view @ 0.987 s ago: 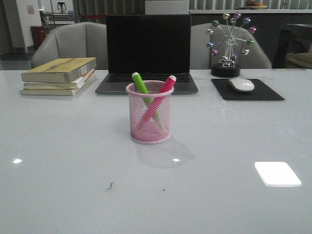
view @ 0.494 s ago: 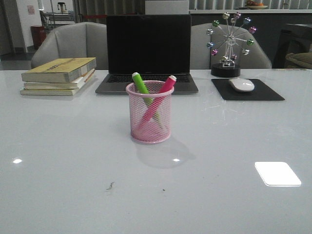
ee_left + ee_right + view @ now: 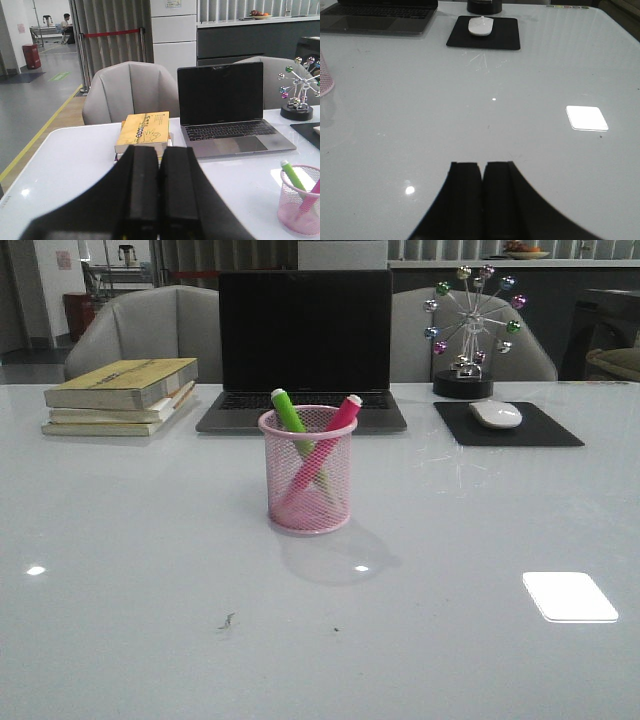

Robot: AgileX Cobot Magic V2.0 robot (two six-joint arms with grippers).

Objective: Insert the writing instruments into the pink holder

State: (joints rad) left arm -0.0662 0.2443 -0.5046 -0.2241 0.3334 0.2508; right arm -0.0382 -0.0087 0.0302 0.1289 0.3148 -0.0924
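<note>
pink holder (image 3: 307,470) holds green marker (image 3: 291,419), pink marker (image 3: 338,419); book (image 3: 144,131) title seemingly unreadable.

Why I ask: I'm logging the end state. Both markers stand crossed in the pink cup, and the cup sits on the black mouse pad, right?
Not quite. The green marker and pink marker do cross inside the pink cup, but the front view shows it on the bare table; the mouse pad holds only the mouse.
</note>
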